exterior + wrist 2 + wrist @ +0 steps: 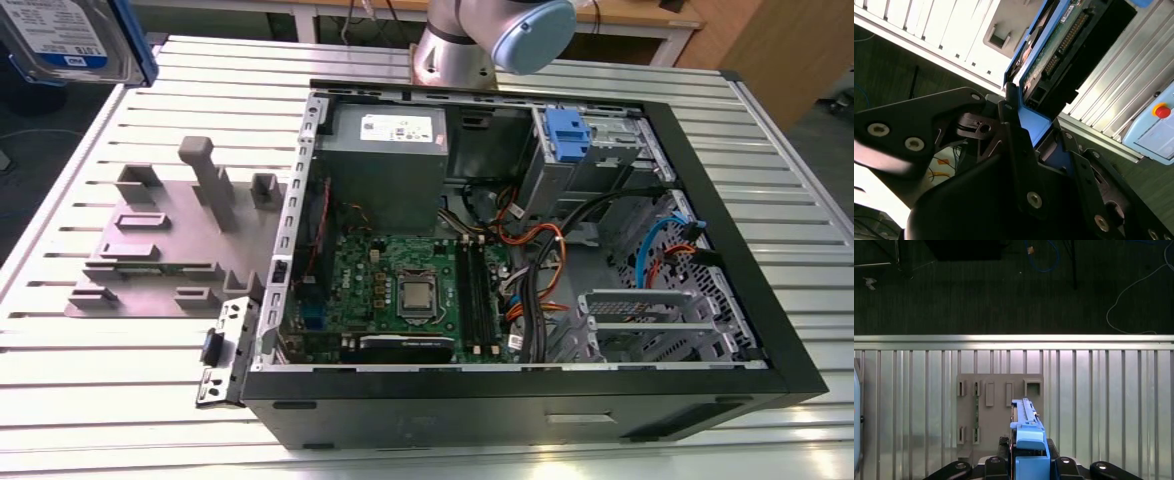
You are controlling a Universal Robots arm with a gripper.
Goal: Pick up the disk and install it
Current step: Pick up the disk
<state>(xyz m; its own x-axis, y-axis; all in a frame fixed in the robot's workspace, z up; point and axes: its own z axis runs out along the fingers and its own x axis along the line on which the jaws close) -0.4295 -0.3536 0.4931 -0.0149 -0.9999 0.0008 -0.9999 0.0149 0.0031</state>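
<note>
The claw (1029,467) is clamped on the disk (1026,432), which stands edge-on between its fingers with the blue bracket outermost, as shown in both wrist views. In the exterior view the disk is held clear of the slatted surface (801,180), at 10 o'clock from the open computer case (534,405). A grey fixture plate (147,260) lies at 9 o'clock from the case.

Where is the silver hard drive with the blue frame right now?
The silver hard drive in its blue plastic bracket hangs at the exterior view's upper left, clamped in the black claw, near the slatted metal table corner.
</note>
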